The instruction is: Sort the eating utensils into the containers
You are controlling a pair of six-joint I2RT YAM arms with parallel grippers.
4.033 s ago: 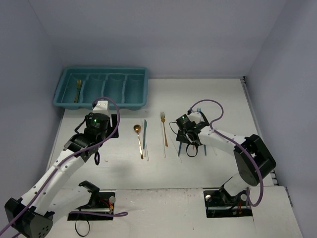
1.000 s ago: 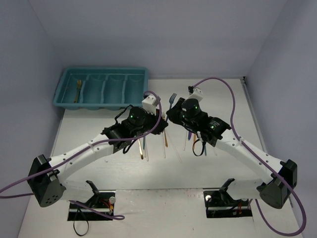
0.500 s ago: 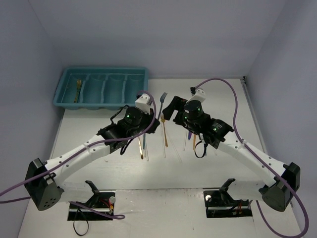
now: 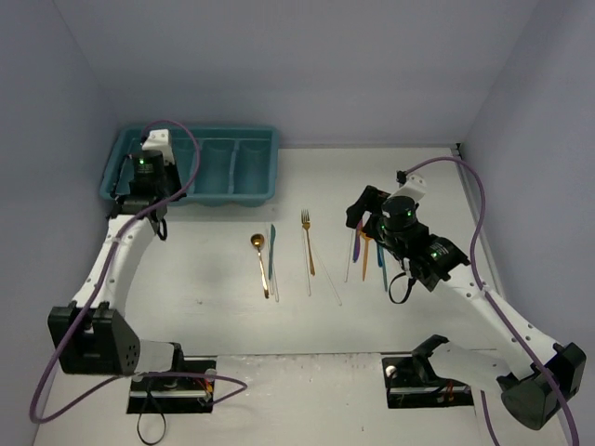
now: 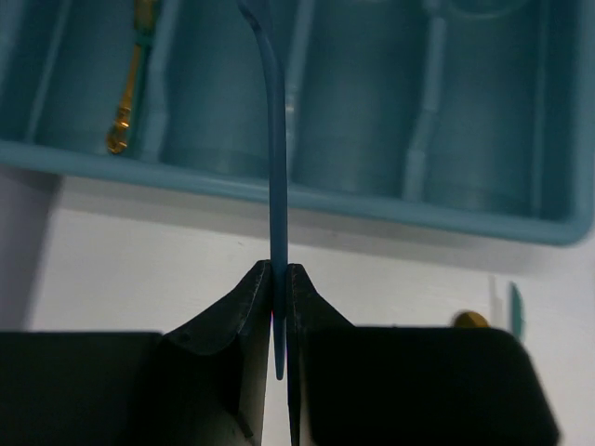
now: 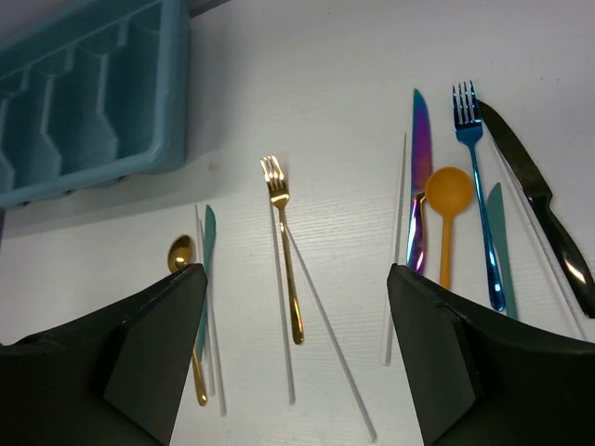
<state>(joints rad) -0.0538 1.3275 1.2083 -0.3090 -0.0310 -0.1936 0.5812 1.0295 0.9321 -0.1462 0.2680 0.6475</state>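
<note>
My left gripper (image 5: 279, 269) (image 4: 141, 190) is shut on the handle of a slim blue utensil (image 5: 276, 167). It hangs at the near edge of the teal tray (image 5: 390, 206) (image 4: 251, 181), and the utensil reaches out over the compartments, its head cut off by the top edge. A gold fork (image 5: 128, 84) lies in the leftmost compartment. My right gripper (image 6: 297, 344) (image 4: 363, 206) is open and empty above the table. Under it lie a gold fork (image 6: 284, 251) and pale sticks (image 6: 330, 325). To its right lie a purple knife (image 6: 418, 177), an orange spoon (image 6: 448, 195) and a blue fork (image 6: 474, 177).
A gold spoon (image 4: 261, 265) and a teal knife (image 4: 272, 243) lie left of the table's gold fork (image 4: 307, 242). A second teal knife (image 6: 497, 242) and a black knife (image 6: 535, 204) lie at the far right of the row. Grey walls close in the table.
The blue utensil has passed from my right gripper to my left. The left arm has swung with it from the table's middle to the tray. The right gripper has opened and drawn back to the right.
</note>
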